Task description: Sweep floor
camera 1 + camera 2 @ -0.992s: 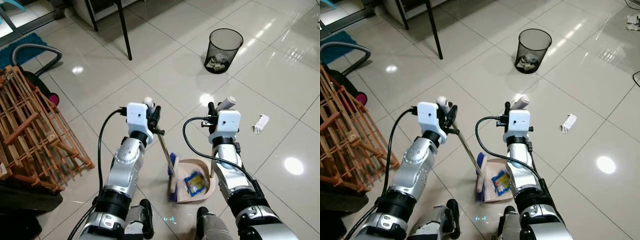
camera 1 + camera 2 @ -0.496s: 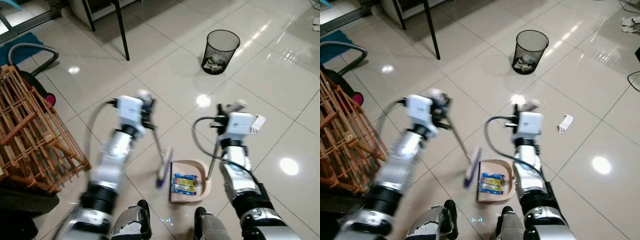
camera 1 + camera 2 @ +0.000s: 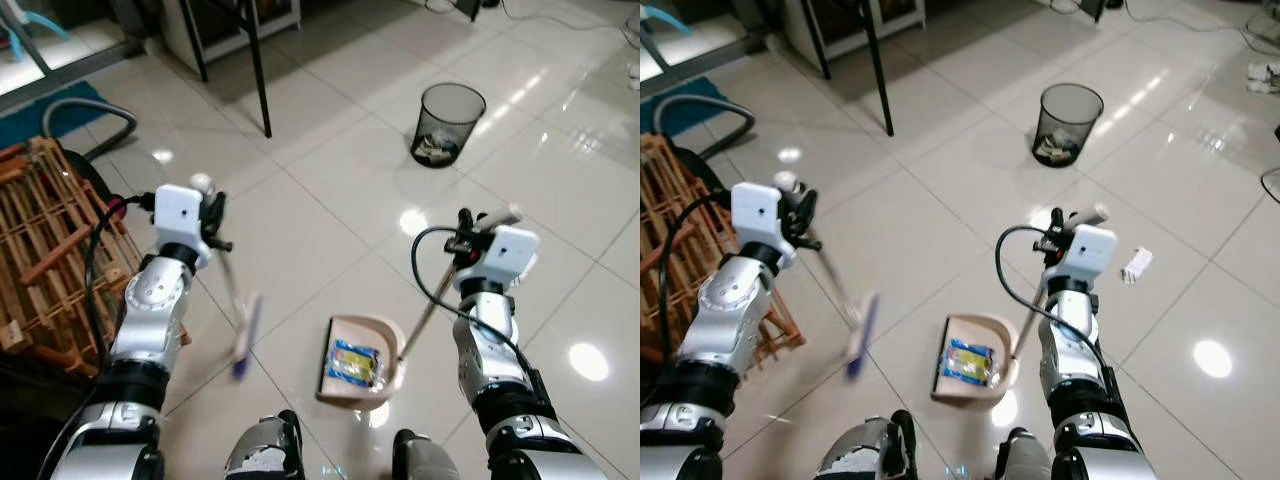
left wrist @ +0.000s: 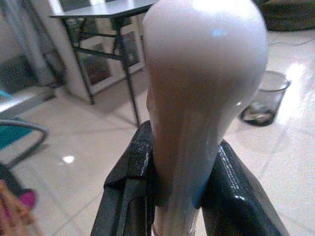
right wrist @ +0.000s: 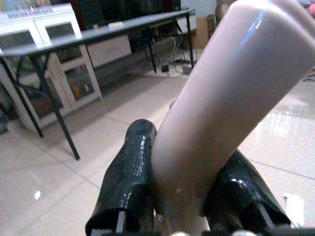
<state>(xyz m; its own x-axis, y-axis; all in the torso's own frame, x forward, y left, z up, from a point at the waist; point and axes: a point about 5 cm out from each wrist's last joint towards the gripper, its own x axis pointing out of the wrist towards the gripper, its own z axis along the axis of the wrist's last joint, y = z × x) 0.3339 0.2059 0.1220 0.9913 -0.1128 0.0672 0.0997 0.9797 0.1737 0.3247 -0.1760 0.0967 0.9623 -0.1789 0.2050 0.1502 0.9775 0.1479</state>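
Wrist views show left hand pinching the broom handle, right hand pinching the dustpan handle; dustpan holds a wrapper, the wire bin at 1 o'clock holds paper

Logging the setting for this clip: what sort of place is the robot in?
Probably a room in a home: glossy tiled floor, a mesh wastebasket, a wooden rack beside a vacuum hose, and cabinets behind a dark table.

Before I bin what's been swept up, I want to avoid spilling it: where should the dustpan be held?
By the grip at the top of its long upright handle, where the right gripper is already shut on it, coming level from the side. The dustpan is tilted just off the floor with the snack packet inside, so lifting by the handle probably keeps the packet in.
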